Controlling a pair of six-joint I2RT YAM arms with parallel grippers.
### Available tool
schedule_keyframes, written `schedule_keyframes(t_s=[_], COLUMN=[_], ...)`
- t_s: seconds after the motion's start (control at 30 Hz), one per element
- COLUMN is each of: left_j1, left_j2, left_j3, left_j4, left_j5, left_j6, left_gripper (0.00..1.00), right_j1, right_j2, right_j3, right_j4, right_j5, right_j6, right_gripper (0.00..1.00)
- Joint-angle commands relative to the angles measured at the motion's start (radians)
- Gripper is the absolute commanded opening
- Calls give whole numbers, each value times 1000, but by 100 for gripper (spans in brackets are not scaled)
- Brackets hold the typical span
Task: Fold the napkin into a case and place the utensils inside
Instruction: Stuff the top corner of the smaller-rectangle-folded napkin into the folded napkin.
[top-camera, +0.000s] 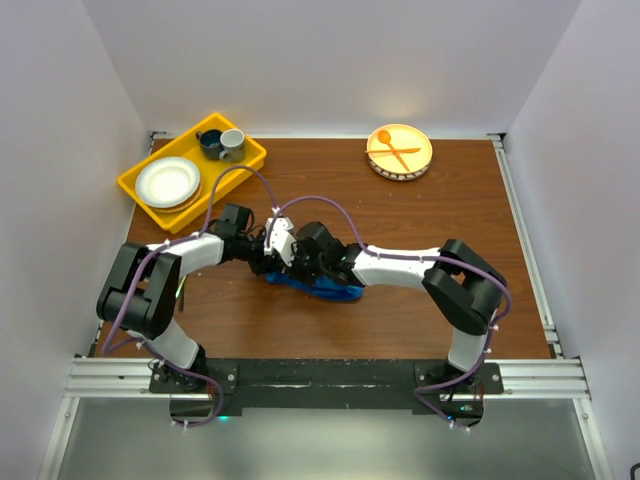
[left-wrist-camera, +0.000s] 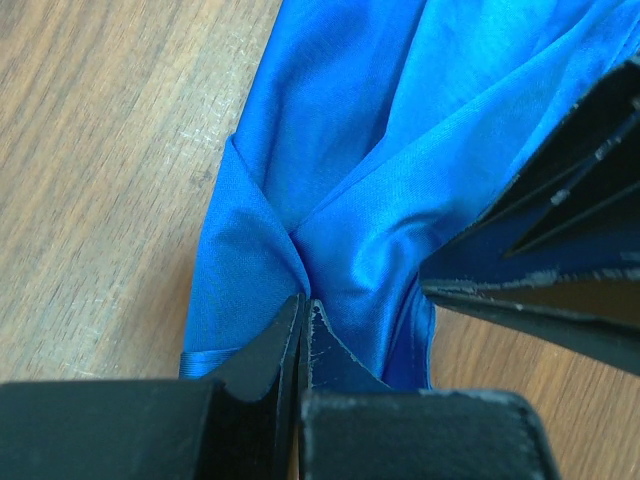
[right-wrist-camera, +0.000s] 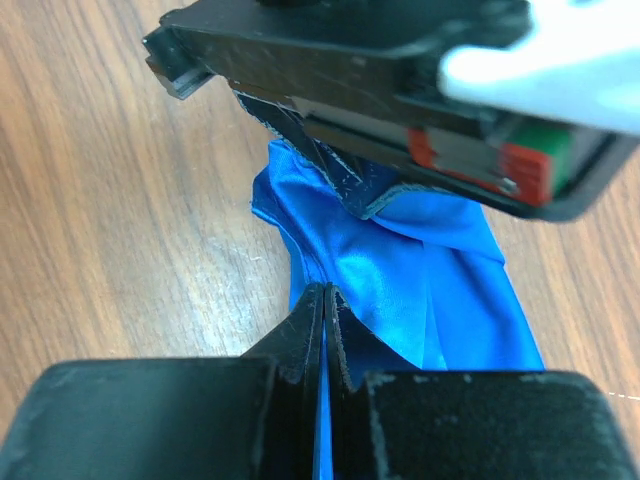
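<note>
In the middle of the table: the bright blue napkin (top-camera: 320, 287) lies bunched in a long, crumpled heap on the brown wood table (top-camera: 420, 240). Both claws are right on top of it.
Napkin look: shiny and full of deep folds. It is not flat and not a neat pouch. The left wrist view shows a stitched edge near the bottom of the cloth.
Left claw: the left gripper (left-wrist-camera: 303, 305) has its two fingers pressed together. They pinch a fold of the napkin at their tips.
Right claw: the right gripper (right-wrist-camera: 325, 295) is pressed together too. A thin strip of blue cloth is squeezed between its fingers.
The two claws: they face each other, very close, with only a short bit of napkin between them. Both are down low by the wood.
Back left corner: a yellow tray (top-camera: 130, 190) holds a white plate (top-camera: 167, 182), a dark blue mug (top-camera: 209, 143) and a grey cup (top-camera: 232, 144).
Back right side: a yellow plate (top-camera: 424, 152) has an orange spoon (top-camera: 384, 136) and an orange fork (top-camera: 410, 151) lying crossed on it. It is well apart from the napkin.
</note>
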Motion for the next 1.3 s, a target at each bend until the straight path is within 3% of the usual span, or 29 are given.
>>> schedule_keyframes(t_s=[0.0, 0.33, 0.47, 0.6, 0.87, 0.93, 1.07, 1.13, 1.27], left_j1=[16, 22, 23, 23, 23, 23, 22, 23, 23], left_j2=[32, 36, 36, 35, 36, 36, 32, 30, 32], left_j3=[-1, 2, 2, 2, 2, 2, -1, -3, -3], left_j4=[-30, -31, -30, -30, -30, -30, -28, -27, -28], left_j5=[-44, -41, -41, -40, -41, -41, -41, -41, -38], left_j6=[6, 9, 6, 5, 6, 6, 6, 6, 8], left_gripper=[0, 0, 0, 0, 0, 0, 0, 0, 0], right_j1=[-20, -45, 6, 68, 111, 125, 128, 128, 122], right_j2=[-22, 5, -2, 8, 39, 48, 99, 110, 136], right_j3=[21, 52, 12, 1, 22, 24, 45, 55, 67], right_j4=[-8, -25, 11, 29, 12, 9, -5, -12, -49], right_j5=[-58, -172, -121, -60, -60, -64, -40, -32, -57], right_j6=[66, 60, -22, -94, -161, -179, -170, -162, -156], right_gripper=[0, 0, 31, 48, 50, 59, 62, 60, 45])
